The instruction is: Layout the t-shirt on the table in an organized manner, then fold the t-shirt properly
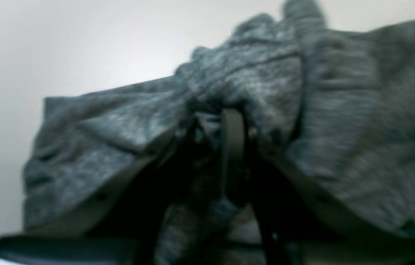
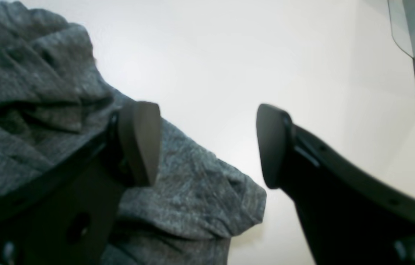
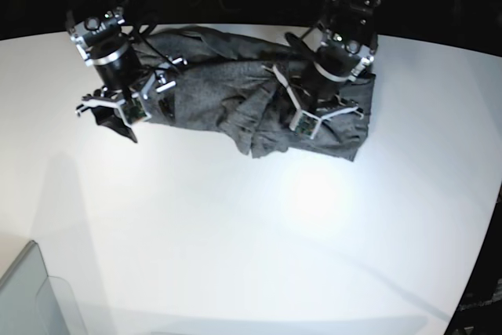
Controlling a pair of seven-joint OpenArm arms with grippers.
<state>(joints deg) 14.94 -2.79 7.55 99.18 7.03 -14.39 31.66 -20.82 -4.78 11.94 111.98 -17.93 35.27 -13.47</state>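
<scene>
my left tool (image 1: 234, 121) is pinched on the crumpled dark-grey knit t-shirt (image 3: 259, 103) heaped on the smooth white desk (image 3: 235, 233), ready to spread it, while my right tool (image 2: 207, 145) gapes empty beside a sleeve.

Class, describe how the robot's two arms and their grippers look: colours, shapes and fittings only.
Both arms are black with a silvery band near the wrist and pale angular brackets by the fingers. The right gripper has two dark, flat, rounded paddle-shaped pads on black fingers. The left gripper looks the same dark build, though blurred.
</scene>
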